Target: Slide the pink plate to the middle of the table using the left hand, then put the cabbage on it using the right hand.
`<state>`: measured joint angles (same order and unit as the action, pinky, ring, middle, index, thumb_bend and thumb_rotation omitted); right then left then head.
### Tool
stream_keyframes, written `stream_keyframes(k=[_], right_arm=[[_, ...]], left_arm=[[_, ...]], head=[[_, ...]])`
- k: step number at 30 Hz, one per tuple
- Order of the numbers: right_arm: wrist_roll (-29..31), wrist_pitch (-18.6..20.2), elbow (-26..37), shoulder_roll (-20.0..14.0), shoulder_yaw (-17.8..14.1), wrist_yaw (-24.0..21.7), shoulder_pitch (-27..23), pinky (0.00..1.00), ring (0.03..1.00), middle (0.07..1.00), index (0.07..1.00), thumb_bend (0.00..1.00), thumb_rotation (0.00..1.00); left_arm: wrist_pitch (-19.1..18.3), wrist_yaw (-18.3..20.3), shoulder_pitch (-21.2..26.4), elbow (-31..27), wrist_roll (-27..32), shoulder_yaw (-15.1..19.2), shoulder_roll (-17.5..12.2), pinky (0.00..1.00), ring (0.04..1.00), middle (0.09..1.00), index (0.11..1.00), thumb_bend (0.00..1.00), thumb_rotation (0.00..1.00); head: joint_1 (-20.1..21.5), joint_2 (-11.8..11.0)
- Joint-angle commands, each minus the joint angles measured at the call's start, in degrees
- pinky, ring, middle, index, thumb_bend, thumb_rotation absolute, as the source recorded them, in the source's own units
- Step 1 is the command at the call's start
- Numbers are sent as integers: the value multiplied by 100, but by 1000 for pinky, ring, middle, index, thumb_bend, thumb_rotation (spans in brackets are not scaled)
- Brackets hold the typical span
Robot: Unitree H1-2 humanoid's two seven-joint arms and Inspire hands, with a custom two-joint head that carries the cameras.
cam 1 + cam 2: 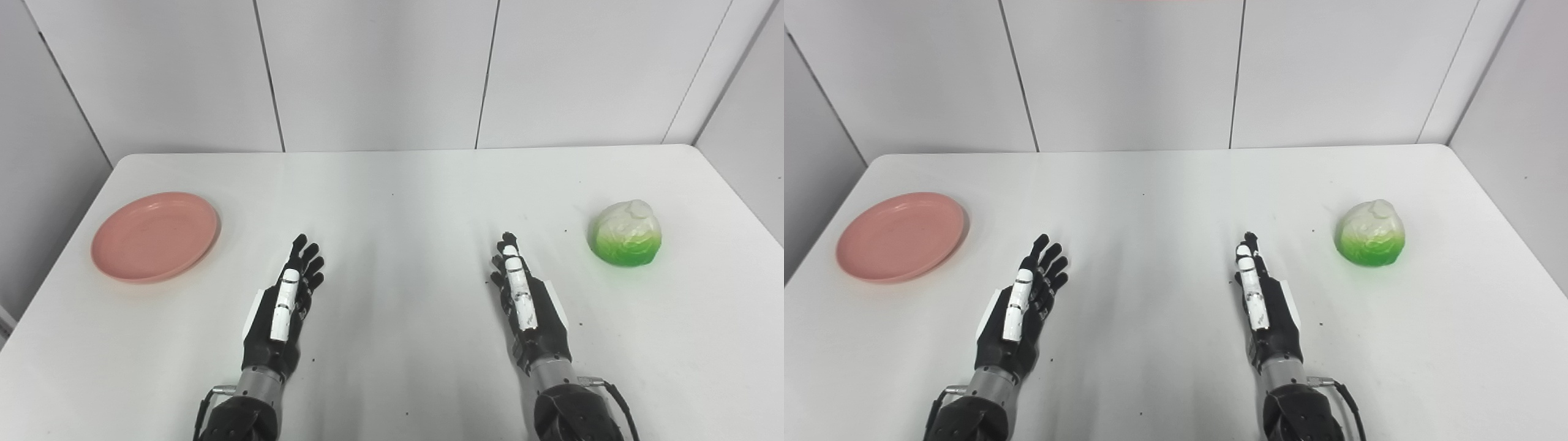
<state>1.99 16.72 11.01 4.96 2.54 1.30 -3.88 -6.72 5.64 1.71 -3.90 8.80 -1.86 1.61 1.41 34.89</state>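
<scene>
A pink plate (155,235) lies empty at the table's left side. A green and white cabbage (627,233) sits at the right side. My left hand (286,300) rests low over the table, to the right of the plate and apart from it, fingers stretched forward and holding nothing. My right hand (520,297) is held edge-up left of the cabbage, well apart from it, fingers straight and empty.
The white table (392,202) runs back to a white panelled wall (380,67). Its left and right edges lie close beyond the plate and the cabbage. Small dark specks dot the surface.
</scene>
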Motion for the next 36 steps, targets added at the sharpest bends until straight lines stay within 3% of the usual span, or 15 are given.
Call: stream_keyframes(k=[1, 26, 31, 36], right_arm=[[-22, -98, 125, 45, 3, 19, -131, 1000, 1000, 1000, 1000, 195, 1000], [28, -75, 133, 53, -11, 0, -143, 1000, 1000, 1000, 1000, 191, 1000], [104, -145, 83, 18, -45, -50, -147, 1000, 1000, 1000, 1000, 189, 1000], [190, -210, 46, -133, -92, -176, -128, 1000, 1000, 1000, 1000, 180, 1000]], left_arm=[[-81, 6, 31, -14, 5, -13, 6, 972, 968, 976, 976, 456, 1000], [-98, 1, 39, -24, 20, -6, 27, 975, 967, 975, 975, 447, 1000], [-36, 16, 65, 56, -18, -43, 34, 978, 969, 979, 978, 460, 1000], [78, -30, 105, 242, -90, -124, 138, 993, 977, 982, 986, 473, 1000]], head=[[-3, 0], [-17, 7], [-218, -73], [-841, -300]])
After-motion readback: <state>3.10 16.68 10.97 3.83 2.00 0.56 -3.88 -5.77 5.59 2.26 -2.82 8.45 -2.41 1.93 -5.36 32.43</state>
